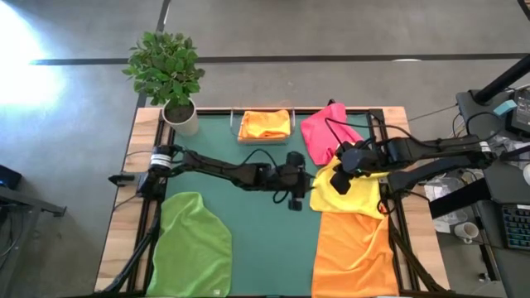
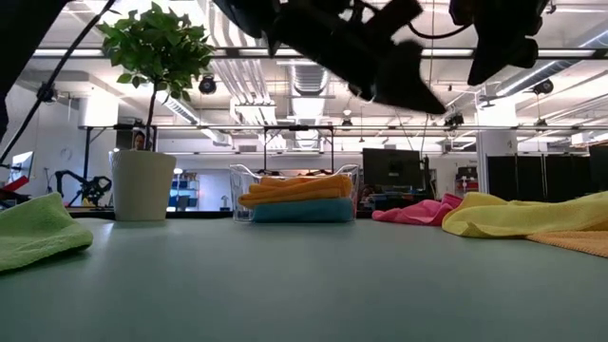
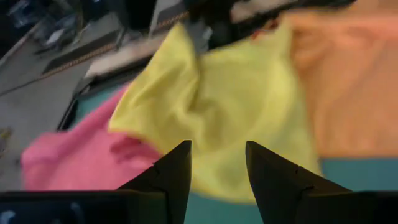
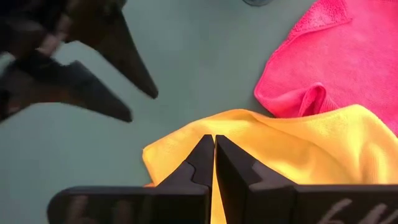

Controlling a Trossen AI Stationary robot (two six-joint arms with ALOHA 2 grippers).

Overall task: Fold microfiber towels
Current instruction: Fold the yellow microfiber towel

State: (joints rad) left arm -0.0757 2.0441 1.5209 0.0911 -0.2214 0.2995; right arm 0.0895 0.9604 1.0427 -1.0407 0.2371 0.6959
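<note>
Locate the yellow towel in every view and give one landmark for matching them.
High view: yellow towel right of centre, below the right gripper.
Low view: a mound at right on the table.
Left wrist view: fills the middle, ahead of the open left gripper.
Right wrist view: by the shut fingers.
Shared landmark: the pink towel, touching it.

Bare green table [image 1: 257,223] mid-front (towels flanking: green towel [image 1: 197,244], orange towel [image 1: 352,248]).

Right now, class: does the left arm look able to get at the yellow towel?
Probably yes. The left tool hangs open beside the yellow towel, with bare mat between them; the right tool sits shut over it.
</note>
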